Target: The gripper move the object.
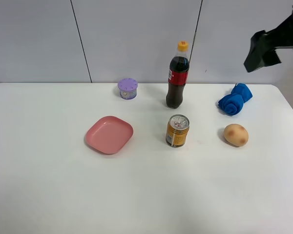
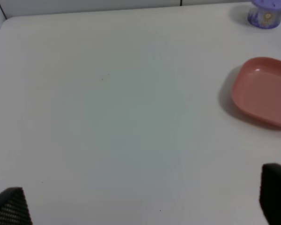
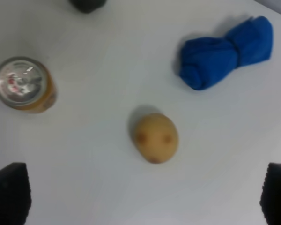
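The tall cola bottle, with a red label and an orange-yellow cap, stands upright near the back middle of the white table. Only its dark base shows in the right wrist view. My right gripper hangs high above the table's back right corner, well apart from the bottle. In the right wrist view its dark fingertips are wide apart with nothing between them. My left gripper is open and empty over the bare left part of the table; it is out of the exterior view.
A gold drink can stands just in front of the bottle. A pink plate lies left of the can and a purple lidded cup at the back. A blue rolled cloth and a potato lie at the right.
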